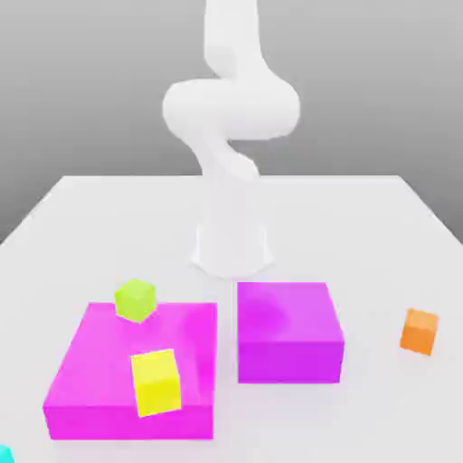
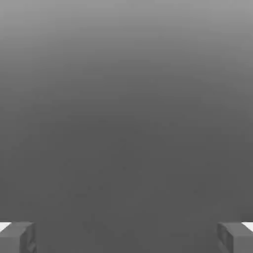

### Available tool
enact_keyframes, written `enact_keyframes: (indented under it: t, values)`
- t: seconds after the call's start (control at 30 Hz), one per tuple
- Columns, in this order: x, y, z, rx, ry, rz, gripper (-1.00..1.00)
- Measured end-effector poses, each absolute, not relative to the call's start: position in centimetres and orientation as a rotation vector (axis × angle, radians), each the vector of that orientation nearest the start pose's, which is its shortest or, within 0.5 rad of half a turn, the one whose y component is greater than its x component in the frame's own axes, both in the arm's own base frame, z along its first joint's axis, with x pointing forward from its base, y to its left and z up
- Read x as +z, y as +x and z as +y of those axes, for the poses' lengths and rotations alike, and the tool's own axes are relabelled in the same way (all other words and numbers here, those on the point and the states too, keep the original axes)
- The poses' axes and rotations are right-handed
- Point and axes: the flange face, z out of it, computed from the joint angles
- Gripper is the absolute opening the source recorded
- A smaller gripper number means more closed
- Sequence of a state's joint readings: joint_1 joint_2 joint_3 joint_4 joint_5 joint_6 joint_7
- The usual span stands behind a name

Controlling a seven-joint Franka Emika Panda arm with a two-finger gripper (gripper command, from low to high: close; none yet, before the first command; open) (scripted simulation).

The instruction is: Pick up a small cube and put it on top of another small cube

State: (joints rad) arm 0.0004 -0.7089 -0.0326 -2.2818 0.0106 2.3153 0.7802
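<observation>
Tool [image 2: 126, 237]: jaws spread wide, nothing between the fingertips [image 2: 17, 237], nothing held. Hand view looks at plain grey backdrop, so the tool isn't near any cube yet. Arm [image 1: 231, 118] stands folded up at the table's [image 1: 362, 217] far-middle, above its base.

Left to right in the exterior view:
- small cube [image 1: 4, 454], cyan, just a sliver at the table's near-left corner, on the table surface, well apart from everything else.
- big magenta block [image 1: 99, 380], near-left area. Lime-green cube [image 1: 136, 300] sits at its far edge, tilted; yellow cube [image 1: 156, 382] rests on its top, toward the near side.
- second magenta block [image 1: 289, 330], near-middle, top bare.
- orange cube [image 1: 420, 330], alone toward the right edge.

Progress, my read: basically zero. Cyan cube not grasped, not lifted, not stacked. Left to do: reach to the near-left corner, grip the cyan cube, carry it over and set it on another small cube, yellow prob the handiest w/ its flat top, then let go.
</observation>
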Motion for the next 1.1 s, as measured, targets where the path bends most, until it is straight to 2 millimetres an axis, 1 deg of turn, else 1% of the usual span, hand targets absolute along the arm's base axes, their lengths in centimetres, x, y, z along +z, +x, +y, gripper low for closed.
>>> enact_keyframes:
  t: [0.13,0.27,0.4,0.53,0.67,0.83,0.97,1.1]
  values:
    - [64.7,42.7,-4.6,-0.831,-2.496,1.128,0.00]
    - [59.9,46.7,-7.7,-0.716,-2.524,1.194,0.00]
    - [54.5,50.0,-10.9,-0.604,-2.548,1.265,0.00]
    - [48.7,52.5,-14.4,-0.494,-2.568,1.339,0.00]
    - [42.4,53.8,-18.4,-0.388,-2.581,1.429,0.00]
    - [34.3,54.6,-22.2,-0.253,-2.609,1.511,0.00]
    - [27.7,54.0,-25.6,-0.145,-2.629,1.584,0.00]
    - [21.1,52.4,-28.8,-0.035,-2.649,1.657,0.00]
